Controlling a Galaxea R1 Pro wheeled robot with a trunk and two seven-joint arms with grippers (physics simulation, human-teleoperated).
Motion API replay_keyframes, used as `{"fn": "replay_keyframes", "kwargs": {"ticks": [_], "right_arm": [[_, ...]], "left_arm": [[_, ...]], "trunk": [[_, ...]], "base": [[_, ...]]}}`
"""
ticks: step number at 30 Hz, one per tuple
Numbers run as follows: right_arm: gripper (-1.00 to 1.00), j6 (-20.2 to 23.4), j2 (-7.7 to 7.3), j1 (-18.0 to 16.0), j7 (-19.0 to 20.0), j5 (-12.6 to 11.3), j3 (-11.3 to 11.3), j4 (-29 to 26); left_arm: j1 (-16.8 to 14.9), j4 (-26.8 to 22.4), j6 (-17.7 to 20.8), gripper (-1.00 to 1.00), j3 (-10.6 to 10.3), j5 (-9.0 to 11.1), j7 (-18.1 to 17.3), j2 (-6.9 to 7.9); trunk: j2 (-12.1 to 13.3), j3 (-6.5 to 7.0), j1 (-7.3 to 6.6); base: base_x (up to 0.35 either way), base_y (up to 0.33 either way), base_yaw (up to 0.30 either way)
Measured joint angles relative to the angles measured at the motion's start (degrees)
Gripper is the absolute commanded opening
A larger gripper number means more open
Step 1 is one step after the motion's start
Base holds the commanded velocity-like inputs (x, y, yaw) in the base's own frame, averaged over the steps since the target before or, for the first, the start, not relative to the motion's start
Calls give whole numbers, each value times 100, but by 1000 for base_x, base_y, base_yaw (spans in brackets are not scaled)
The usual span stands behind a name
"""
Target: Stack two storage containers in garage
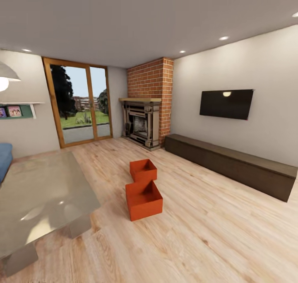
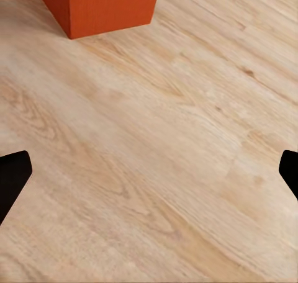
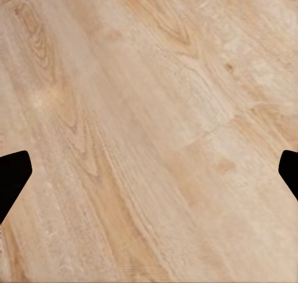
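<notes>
Containers: near one (image 1: 143, 199) and far one (image 1: 143, 169) sat corner-to-corner on plank floor (image 1: 215, 233), unlifted; left gripper (image 2: 149, 171) and right gripper (image 3: 149, 171) hung wide, empty, likely pre-approach.

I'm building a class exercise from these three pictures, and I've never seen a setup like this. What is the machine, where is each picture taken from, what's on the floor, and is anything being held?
This is a simulated wheeled robot with two arms ending in two-finger grippers.

The large picture comes from its head camera, looking across a living room. On the light wood-plank floor stand two orange-red open-top rectangular bins, the nearer and the farther, corner to corner. Beside them are a glass-topped table, a red-brick fireplace and a wall television.

The other two pictures come from cameras near each gripper, looking down past dark fingertips. The left gripper is open above bare floor, with one bin's corner ahead. The right gripper is open too. Nothing is held.
</notes>
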Motion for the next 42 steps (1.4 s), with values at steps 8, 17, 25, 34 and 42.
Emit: {"fn": "replay_keyframes", "kwargs": {"ticks": [8, 17, 25, 34, 42], "right_arm": [[100, 2, 0, -2, 0, 0, 0, 0], [100, 3, 0, 1, 0, 0, 0, 0], [100, 3, 0, -1, 0, 0, 0, -1], [100, 3, 0, 1, -1, 0, 0, -1], [100, 3, 0, 2, -1, 0, 0, -2]], "left_arm": [[2, 0, 0, 100, 0, 0, 0, 0], [-1, 1, 0, 100, 0, 0, 0, 0], [-1, 1, 0, 100, 0, 0, 0, 0], [0, 1, 0, 100, 0, 0, 0, 0], [0, 1, 2, 100, 0, 0, 0, -1]], "trunk": [[0, -5, 1], [0, -58, 1], [0, -116, 1], [0, -184, -1], [-1, -244, -3]], "base": [[9, -5, 272], [1, 0, 177], [0, 0, 142], [76, -10, 135], [297, -103, 133]]}}
